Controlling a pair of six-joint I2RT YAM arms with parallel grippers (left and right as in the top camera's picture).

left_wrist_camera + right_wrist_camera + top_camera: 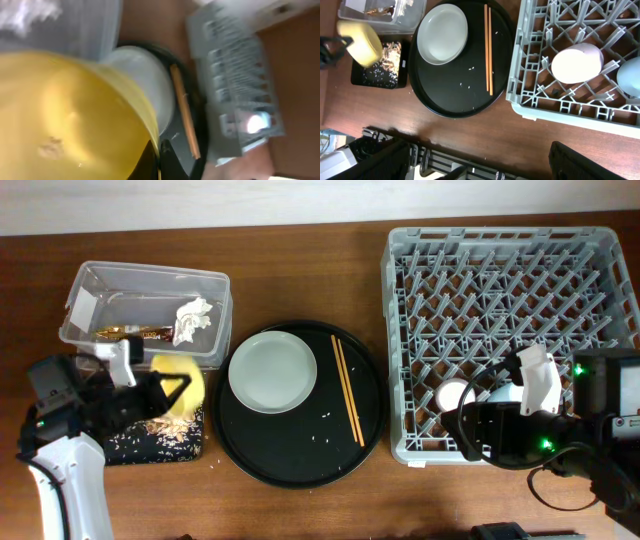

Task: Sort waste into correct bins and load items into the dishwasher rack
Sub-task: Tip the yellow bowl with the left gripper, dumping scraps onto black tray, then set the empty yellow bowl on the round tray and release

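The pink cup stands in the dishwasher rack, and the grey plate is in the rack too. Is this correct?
Not quite. The pink cup is in the dishwasher rack, but the grey plate is not. It lies on the round black tray, as the overhead view shows.

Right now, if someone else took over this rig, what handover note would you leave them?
Left gripper: shut on the small yellow bowl, which is tilted over the shallow black rectangular tray where the beige food scraps lie.
Right gripper: open and empty, at the front edge of the large grey plastic dishwasher rack.
Done: the crumpled white paper napkin and the gold-brown wrapper are in the clear plastic tub. The pink cup and the light blue cup are in the rack.
Left: rack the bowl, then the pale grey round plate and the brown wooden chopsticks, both on the round black tray.
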